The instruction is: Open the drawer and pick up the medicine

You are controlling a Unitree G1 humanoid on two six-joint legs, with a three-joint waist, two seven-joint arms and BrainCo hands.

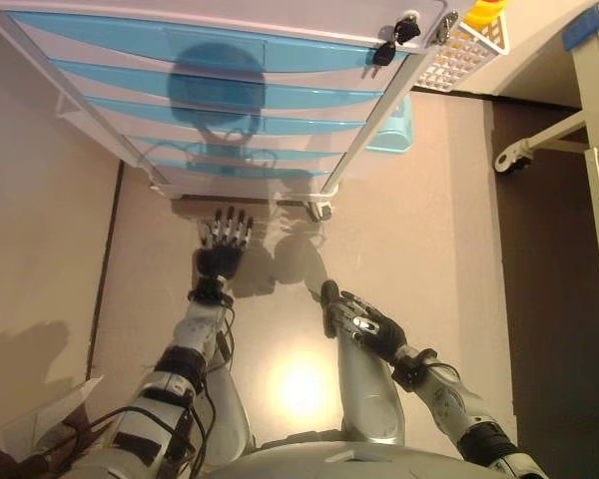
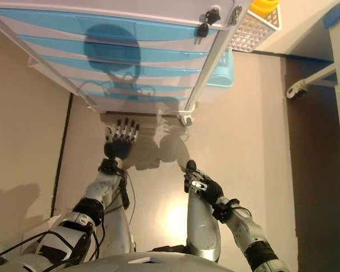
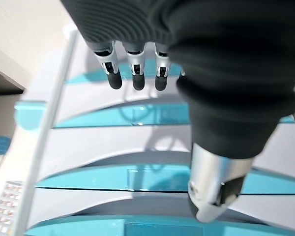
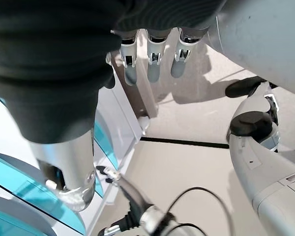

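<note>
Hands low before the closed drawers

We are hanging our right hand [image 1: 364,324], fingers relaxed, nearest; our left hand [image 1: 223,239] is reaching, fingers straight, toward the cabinet [image 1: 230,110]'s bottom edge. Every blue drawer [image 3: 152,115] is closed; medicine unseen.

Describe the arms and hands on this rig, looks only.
Both arms are silver-grey shells with black joint bands. The left hand and right hand have silver fingers with dark tips, and a dark ribbed cover over the hand's back and wrist.
</note>
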